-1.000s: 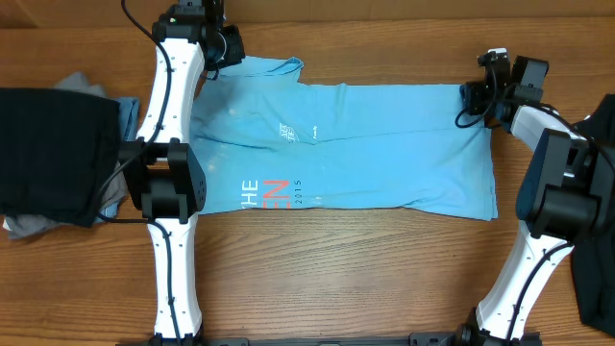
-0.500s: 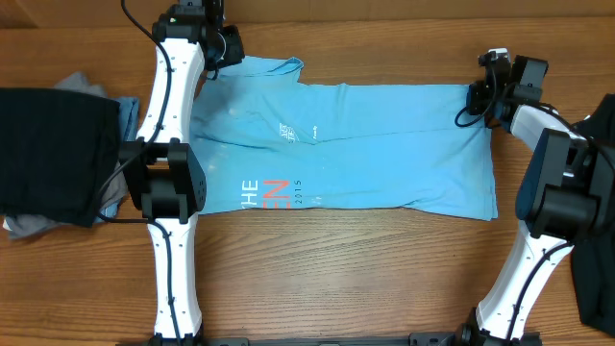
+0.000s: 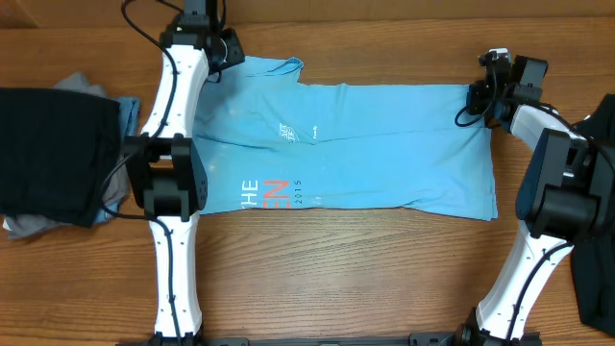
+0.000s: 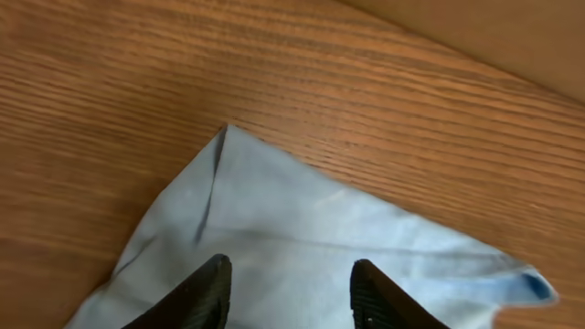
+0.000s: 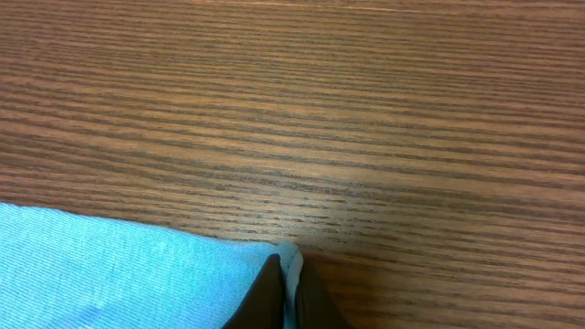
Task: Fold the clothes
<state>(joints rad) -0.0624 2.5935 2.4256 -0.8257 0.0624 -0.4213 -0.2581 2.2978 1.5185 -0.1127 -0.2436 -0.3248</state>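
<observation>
A light sky-blue T-shirt point(image 3: 384, 144) lies spread flat across the table, white-and-red lettering point(image 3: 264, 190) facing up near its front left. My left gripper point(image 3: 229, 50) hovers at the shirt's far left corner. In the left wrist view its gripper point(image 4: 288, 274) is open, the fingers apart above the blue cloth point(image 4: 302, 219) and pinching nothing. My right gripper point(image 3: 478, 96) is at the shirt's far right corner. In the right wrist view this gripper point(image 5: 291, 267) is shut on the corner hem of the shirt point(image 5: 119, 265).
A pile of black, grey and blue clothes point(image 3: 48, 154) sits at the left edge of the table. A dark cloth point(image 3: 596, 279) shows at the right edge. A tan wall point(image 4: 475, 37) runs just behind the far table edge.
My right gripper closed onto the shirt's far right corner. My left gripper opened wider, coming down over the far left corner, and shifted slightly toward the far edge.
</observation>
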